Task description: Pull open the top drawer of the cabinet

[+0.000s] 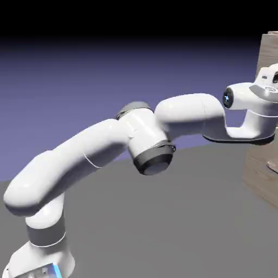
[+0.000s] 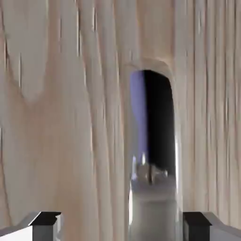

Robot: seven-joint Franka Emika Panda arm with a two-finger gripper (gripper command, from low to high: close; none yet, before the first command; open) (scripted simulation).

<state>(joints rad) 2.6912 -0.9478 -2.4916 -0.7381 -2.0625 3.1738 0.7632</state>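
hand view: fingers (image 2: pixel 120 226) apart, seemingly straddling the top drawer's (image 2: pixel 56 117) metal handle (image 2: pixel 153 197).

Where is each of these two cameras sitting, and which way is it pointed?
Exterior view: stands beside the robot, looking across the table at the white arm reaching right toward the cabinet; the hand is cut off at the edge.
Hand view: rides on the hand, facing wood grain close up, with a shiny metal handle ahead; only the pincer tips show, at the bottom.
Shared: the cabinet's light wood.
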